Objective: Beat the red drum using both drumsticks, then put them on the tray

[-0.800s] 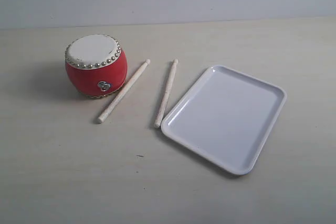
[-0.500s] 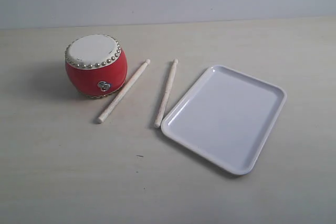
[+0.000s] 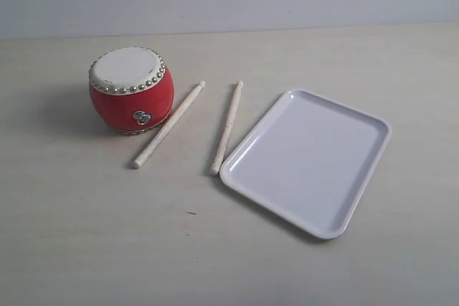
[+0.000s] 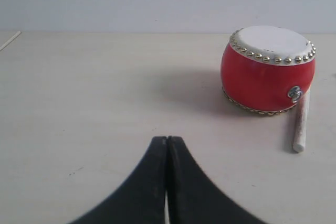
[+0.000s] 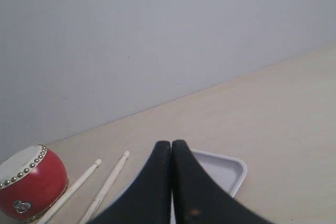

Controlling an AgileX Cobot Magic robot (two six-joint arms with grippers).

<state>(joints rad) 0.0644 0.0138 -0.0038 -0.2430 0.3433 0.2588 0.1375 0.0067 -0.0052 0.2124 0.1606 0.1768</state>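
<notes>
Sitting upright on the pale table (image 3: 86,234), the red drum (image 3: 131,91) is at the left of the ext. view, off-white skin facing up, silver studs ringing the top, small metal ring handle (image 3: 141,117) toward the cam. First drumstick (image 3: 168,125) lies flat on the table just beside the drum's right side, on a slant, its mid-part against or all but against the drum's base; can't tell which. Second drumstick (image 3: 227,127) lies flat a bit further right, apart from the first, at approx. the same slant. Its near end is right by a corner of the white tray (image 3: 308,159), touching or nearly so. That tray lies flat on the table at the right of the view, turned at an angle to the table edge. Left gripper (image 4: 167,139): black fingers pressed together tip to tip, no gap, nothing held. It hangs over bare table w/ the drum ahead and off to one side, well apart. Right gripper (image 5: 171,142): fingers likewise closed on each other, gripping nothing, w/ a tray corner showing just past the tips and the drum + both sticks further off.
</notes>
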